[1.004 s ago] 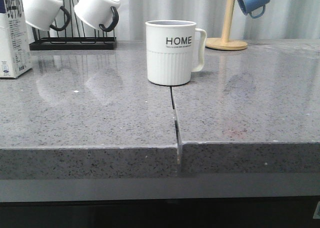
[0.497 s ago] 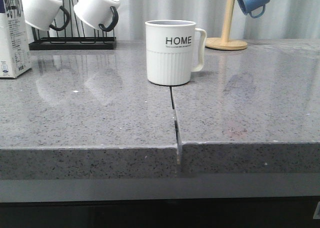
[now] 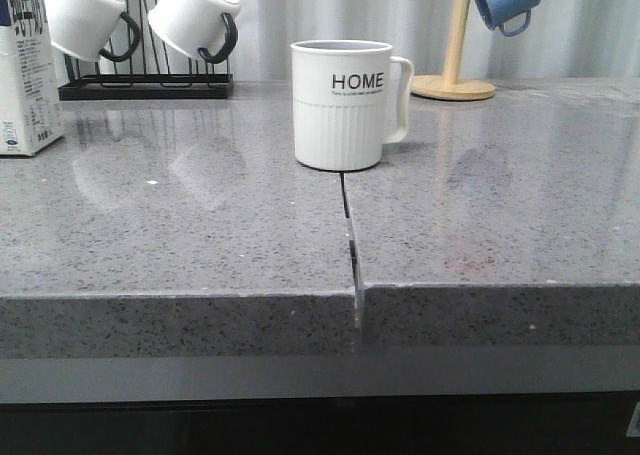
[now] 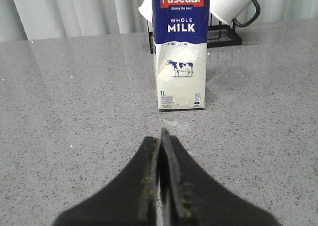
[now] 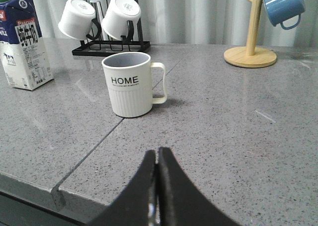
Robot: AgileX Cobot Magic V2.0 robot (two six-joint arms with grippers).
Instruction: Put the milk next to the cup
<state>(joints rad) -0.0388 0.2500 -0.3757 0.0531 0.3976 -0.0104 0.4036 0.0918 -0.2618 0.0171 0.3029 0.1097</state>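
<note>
milk [image 4: 180, 47] upright, well left of cup [image 3: 342, 105] | I judge carton heavy, slick, crushable: grip mid-body | left end effector [image 4: 160, 141] pressed together, right end effector [image 5: 157, 159] likewise

Open counter [image 3: 200, 225] separates milk [image 3: 28, 75] from cup [image 3: 342, 105].

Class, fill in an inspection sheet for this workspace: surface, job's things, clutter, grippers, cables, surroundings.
Surface: grey speckled countertop with a seam down the middle.
Job's things: milk upright at far left; cup upright mid-counter, well apart from it.
Clutter: two white mugs on a black rack; blue mug on a wooden stand.
Grippers: left gripper and right gripper shut, empty.
Cables: nothing seen.
Surroundings: pale curtain behind.
</note>
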